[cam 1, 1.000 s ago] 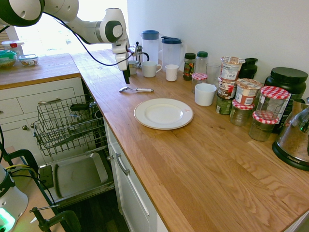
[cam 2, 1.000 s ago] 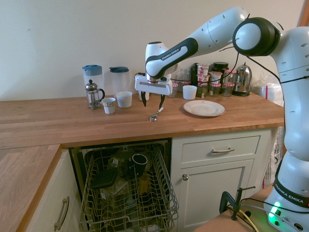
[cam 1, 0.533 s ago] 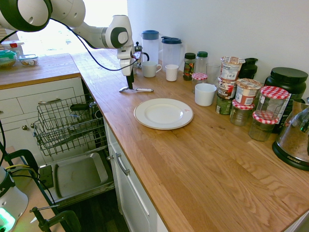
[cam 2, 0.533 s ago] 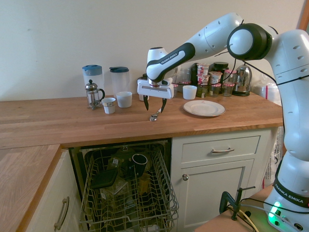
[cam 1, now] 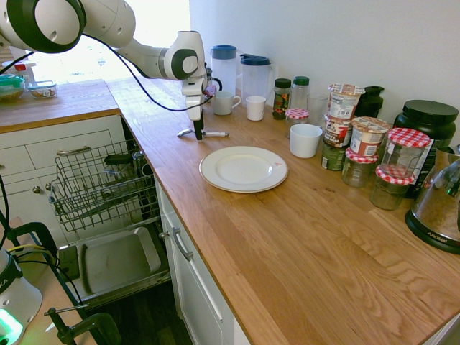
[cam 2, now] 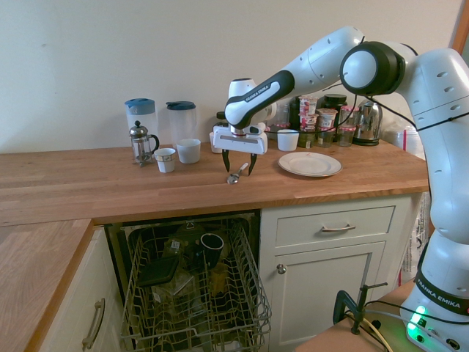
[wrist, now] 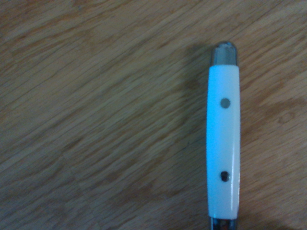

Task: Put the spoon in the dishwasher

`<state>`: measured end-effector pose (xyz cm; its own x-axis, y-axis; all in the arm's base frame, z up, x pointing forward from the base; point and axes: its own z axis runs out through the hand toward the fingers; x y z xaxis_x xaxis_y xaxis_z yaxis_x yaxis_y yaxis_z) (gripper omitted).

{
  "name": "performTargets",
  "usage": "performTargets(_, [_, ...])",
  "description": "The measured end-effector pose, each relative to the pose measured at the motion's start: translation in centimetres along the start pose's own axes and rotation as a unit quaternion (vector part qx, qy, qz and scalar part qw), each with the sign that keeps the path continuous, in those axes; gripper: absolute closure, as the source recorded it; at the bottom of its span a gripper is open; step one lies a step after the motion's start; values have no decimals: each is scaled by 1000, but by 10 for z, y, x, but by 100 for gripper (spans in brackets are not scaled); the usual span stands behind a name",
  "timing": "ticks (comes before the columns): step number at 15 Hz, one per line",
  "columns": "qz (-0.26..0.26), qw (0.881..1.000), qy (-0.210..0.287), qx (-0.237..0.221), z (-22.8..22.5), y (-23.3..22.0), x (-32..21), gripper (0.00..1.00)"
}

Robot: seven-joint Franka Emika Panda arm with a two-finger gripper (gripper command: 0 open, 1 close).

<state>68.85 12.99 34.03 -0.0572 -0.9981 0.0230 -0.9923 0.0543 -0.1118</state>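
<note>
Wooden counter [cam 1: 287, 237] carrying everything: white plate [cam 1: 243, 169] near the middle, jars with red checked lids [cam 1: 395, 172] and tubs crowded toward the back wall, two blue-lidded jugs [cam 1: 241, 72], a small cafetière [cam 2: 140, 143] and white cups [cam 2: 188, 150] further along. Spoon [cam 1: 204, 133] lying flat on the bare wood just beyond the plate, apart from it, bowl end pointing toward the counter's front edge in the second exterior view [cam 2: 234, 177]. Seen close from the wrist: a white handle section with two dark rivets and metal ends [wrist: 222, 143], resting on the wood grain. Gripper [cam 2: 239, 170] pointing straight down right over the spoon, fingers spread wide to either side of it, nothing grasped; impossible to tell whether the fingertips touch the wood. Same gripper in the first exterior view [cam 1: 198, 134] as a dark tip crossing the spoon's handle. Dishwasher [cam 2: 192, 290] below the counter with door dropped flat and the dark wire rack [cam 1: 100, 183] pulled out, a black cup and other dark items among the tines. White drawers [cam 2: 333, 229] alongside, closed.
</note>
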Motion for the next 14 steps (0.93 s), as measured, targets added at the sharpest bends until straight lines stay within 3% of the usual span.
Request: performTargets(14, [-15,1000,-7,-4,3,2,-4,100])
